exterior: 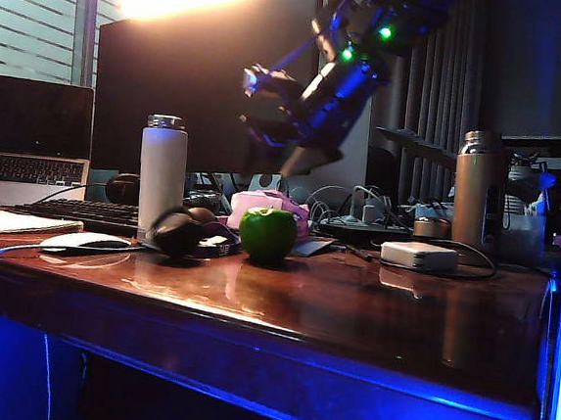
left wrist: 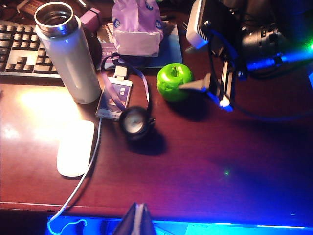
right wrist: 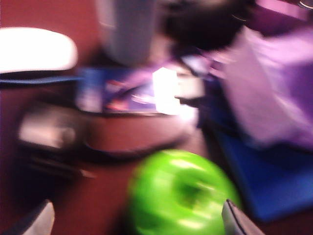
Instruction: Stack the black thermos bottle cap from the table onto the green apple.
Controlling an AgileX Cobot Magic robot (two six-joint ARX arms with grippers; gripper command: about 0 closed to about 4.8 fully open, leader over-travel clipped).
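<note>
The green apple [exterior: 268, 233] [left wrist: 175, 82] stands upright on the table [exterior: 369, 316], bare on top. The black thermos bottle cap [exterior: 175, 231] [left wrist: 134, 122] lies on the table to the apple's left, a short gap away, with its pale face showing. My right gripper [exterior: 288, 150] [left wrist: 210, 93] hangs open above the apple with nothing between its fingers. In the blurred right wrist view the apple [right wrist: 183, 196] fills the space near one fingertip [right wrist: 237, 220], and the cap [right wrist: 49, 132] is a dark smear off to the side. My left gripper [left wrist: 139, 220] is shut and empty over the table's front edge.
An open white bottle [exterior: 162, 175] [left wrist: 66, 54] stands left of the cap, with a white mouse [exterior: 86, 242] [left wrist: 76, 147] nearer the edge. A card on a lanyard [left wrist: 113, 93] lies beside the cap. A pink tissue pack [exterior: 261, 204] sits behind the apple. A copper flask [exterior: 477, 193] and a white box [exterior: 419, 255] stand at the right.
</note>
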